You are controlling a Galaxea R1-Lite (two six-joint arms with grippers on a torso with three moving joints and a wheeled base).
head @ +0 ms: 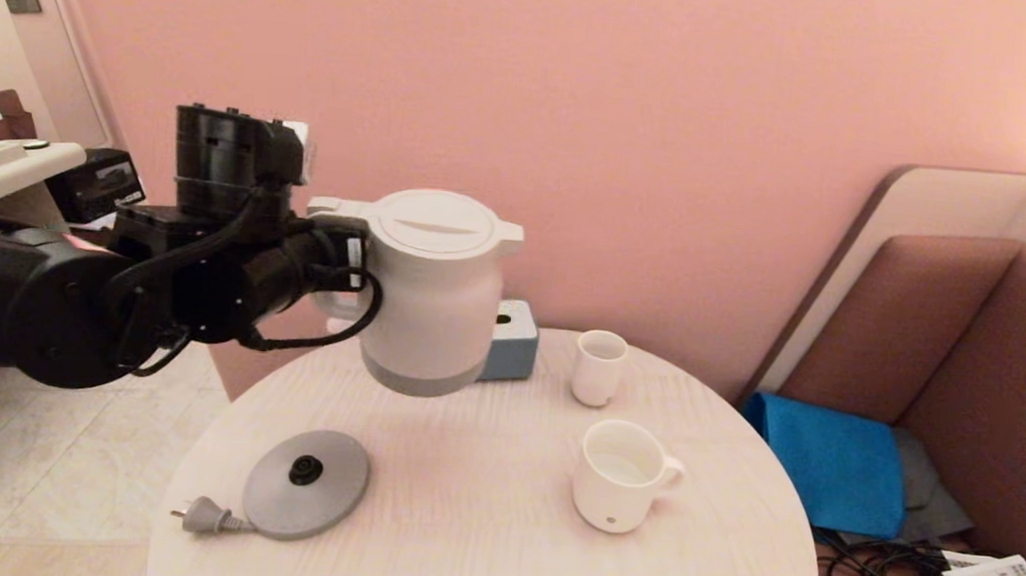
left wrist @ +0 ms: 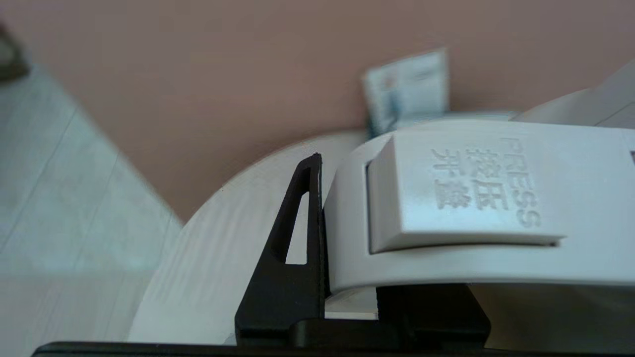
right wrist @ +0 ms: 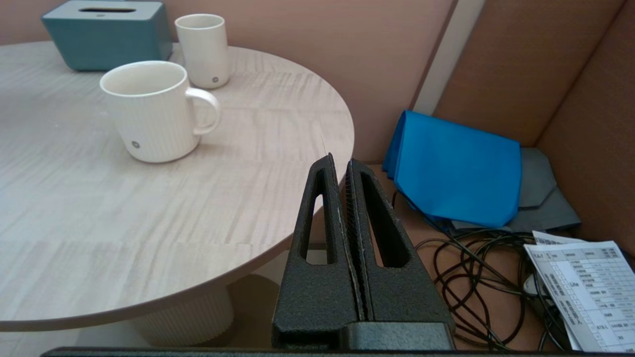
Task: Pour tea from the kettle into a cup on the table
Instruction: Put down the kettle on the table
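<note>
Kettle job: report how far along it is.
Done: the kettle is off its grey base and in the air, the left gripper shut on its handle. In hand: it hangs upright over the table, already on its way back from the cup. Left: lowering it back onto its base; whether the cup holds any tea is unclear. The right gripper is parked, shut, beside the table.
</note>
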